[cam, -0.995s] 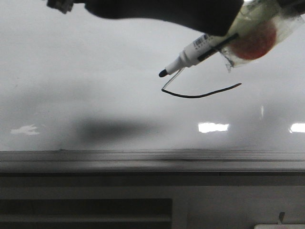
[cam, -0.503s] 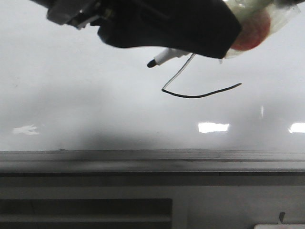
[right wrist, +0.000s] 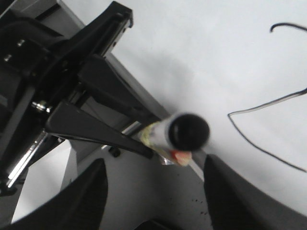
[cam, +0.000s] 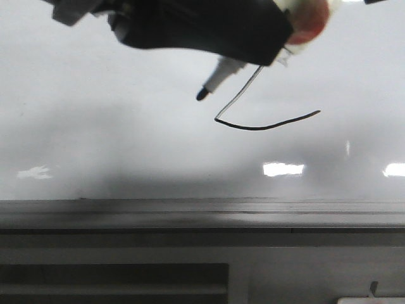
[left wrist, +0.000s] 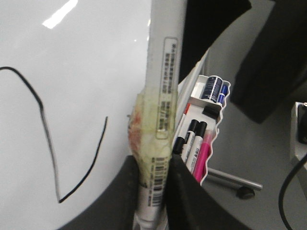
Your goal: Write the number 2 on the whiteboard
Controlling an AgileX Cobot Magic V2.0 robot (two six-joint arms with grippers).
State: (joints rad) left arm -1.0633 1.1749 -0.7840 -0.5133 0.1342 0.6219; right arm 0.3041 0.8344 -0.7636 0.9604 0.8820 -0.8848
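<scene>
The whiteboard [cam: 95,126] carries the number 2 [cam: 266,127], a thin black line; only its diagonal and base stroke show in the front view. Most of the line shows in the left wrist view [left wrist: 50,158]. My left gripper [left wrist: 156,191] is shut on a white marker [left wrist: 163,96] wrapped in yellowish tape. In the front view the marker's black tip [cam: 202,95] points down-left, just left of the diagonal stroke; a black gripper body hides its barrel. My right gripper [right wrist: 154,167] is open and empty, its fingers either side of the marker's black end [right wrist: 190,130].
A grey ledge [cam: 190,209] runs along the whiteboard's near edge, with darker panels below. A white tray of spare markers [left wrist: 201,139], black, blue and pink, lies beside the board. The left arm's black links [right wrist: 72,86] show in the right wrist view.
The marker tip has moved left away from the drawn line, then dipped slightly. The black gripper body has come down over the marker barrel. The drawn line is unchanged.
</scene>
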